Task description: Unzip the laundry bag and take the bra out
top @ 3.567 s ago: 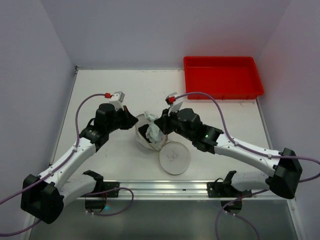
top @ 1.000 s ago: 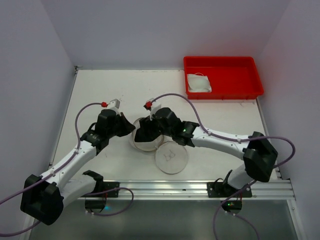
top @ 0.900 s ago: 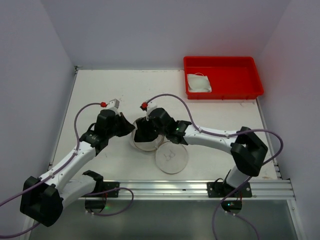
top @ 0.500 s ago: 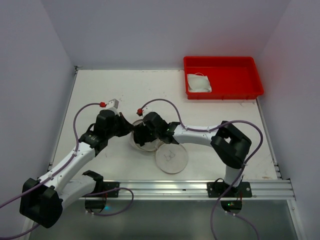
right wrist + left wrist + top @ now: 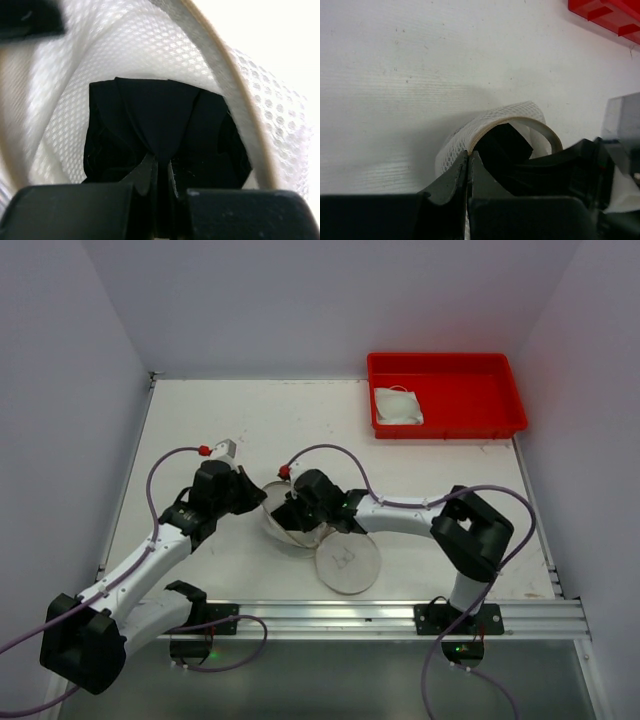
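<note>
The white mesh laundry bag (image 5: 272, 530) lies open on the table, its round flat face (image 5: 347, 562) with the small black drawing folded out to the front right. My left gripper (image 5: 257, 502) is shut on the bag's rim and holds it up; the left wrist view shows the jaws (image 5: 469, 155) pinching the beige-edged mesh (image 5: 465, 131). My right gripper (image 5: 296, 515) is inside the bag's mouth. In the right wrist view it (image 5: 162, 162) is shut on a fold of a black garment (image 5: 160, 112) lying within the mesh wall (image 5: 135, 55).
A red plastic tray (image 5: 470, 368) stands at the back right, with a white garment (image 5: 398, 405) lying in its left part. Its corner shows in the left wrist view (image 5: 610, 17). The right arm's elbow (image 5: 468, 530) is folded near the table's front. White walls close the sides.
The white garment once held over the bag now lies in the red tray. Over the last second my right gripper pushed left into the bag and closed on the black garment; the arm folded.
</note>
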`<state>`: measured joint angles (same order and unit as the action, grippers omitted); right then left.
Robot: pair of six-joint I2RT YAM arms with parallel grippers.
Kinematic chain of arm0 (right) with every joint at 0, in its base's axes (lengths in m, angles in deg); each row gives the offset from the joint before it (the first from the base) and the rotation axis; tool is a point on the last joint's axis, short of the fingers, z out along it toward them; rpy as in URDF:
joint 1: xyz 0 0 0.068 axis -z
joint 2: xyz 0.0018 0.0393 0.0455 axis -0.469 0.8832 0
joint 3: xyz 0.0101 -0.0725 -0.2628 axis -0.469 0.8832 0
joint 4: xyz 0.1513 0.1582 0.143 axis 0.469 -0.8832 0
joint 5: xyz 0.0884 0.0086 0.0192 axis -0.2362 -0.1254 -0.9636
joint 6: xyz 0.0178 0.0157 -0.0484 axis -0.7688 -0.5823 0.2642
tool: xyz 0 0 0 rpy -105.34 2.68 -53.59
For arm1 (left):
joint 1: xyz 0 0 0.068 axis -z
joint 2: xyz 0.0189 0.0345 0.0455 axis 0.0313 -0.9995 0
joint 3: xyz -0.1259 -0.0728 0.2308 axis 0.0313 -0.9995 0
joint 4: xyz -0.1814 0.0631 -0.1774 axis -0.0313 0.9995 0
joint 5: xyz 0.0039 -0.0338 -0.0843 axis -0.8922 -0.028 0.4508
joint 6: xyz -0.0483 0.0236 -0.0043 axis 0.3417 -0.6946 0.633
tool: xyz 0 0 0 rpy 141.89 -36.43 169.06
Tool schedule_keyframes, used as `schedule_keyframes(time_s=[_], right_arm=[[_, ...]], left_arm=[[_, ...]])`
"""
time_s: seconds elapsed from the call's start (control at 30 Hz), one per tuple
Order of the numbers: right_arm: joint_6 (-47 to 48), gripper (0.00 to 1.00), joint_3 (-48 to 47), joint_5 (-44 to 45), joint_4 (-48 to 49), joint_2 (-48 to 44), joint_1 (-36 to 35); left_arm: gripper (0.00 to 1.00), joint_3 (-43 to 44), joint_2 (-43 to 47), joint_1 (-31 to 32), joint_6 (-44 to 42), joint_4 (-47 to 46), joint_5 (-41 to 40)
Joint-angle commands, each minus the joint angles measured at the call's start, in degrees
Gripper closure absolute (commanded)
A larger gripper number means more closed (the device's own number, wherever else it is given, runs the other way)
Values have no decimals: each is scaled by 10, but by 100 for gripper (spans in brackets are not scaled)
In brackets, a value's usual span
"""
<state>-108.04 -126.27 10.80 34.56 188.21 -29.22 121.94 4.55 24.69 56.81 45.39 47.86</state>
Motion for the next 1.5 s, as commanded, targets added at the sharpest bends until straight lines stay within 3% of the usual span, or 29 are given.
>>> schedule_keyframes(time_s=[0.0,0.3,0.47,0.7,0.93,1.03,1.2,1.37,1.47], right_arm=[[27,100,44,-17,51,-96,1],[47,100,172,-45,206,-337,1],[33,100,217,-45,318,-412,1],[30,100,210,29,370,-390,1],[23,100,190,68,383,-337,7],[38,100,201,134,384,-343,11],[33,100,214,116,383,-384,43],[55,100,152,117,321,-413,64],[63,100,116,120,269,-419,116]], left_arm=[[100,-4,13,-4,-9,8,-18],[100,3,4,-4,-10,8,11],[100,-4,-10,-3,-8,-9,50],[100,-14,13,20,8,-55,122],[100,8,15,70,25,-71,127],[100,9,39,72,26,-71,122],[100,-4,37,72,24,-71,107],[100,-30,0,72,35,-89,71],[100,-27,-12,71,38,-85,49]])
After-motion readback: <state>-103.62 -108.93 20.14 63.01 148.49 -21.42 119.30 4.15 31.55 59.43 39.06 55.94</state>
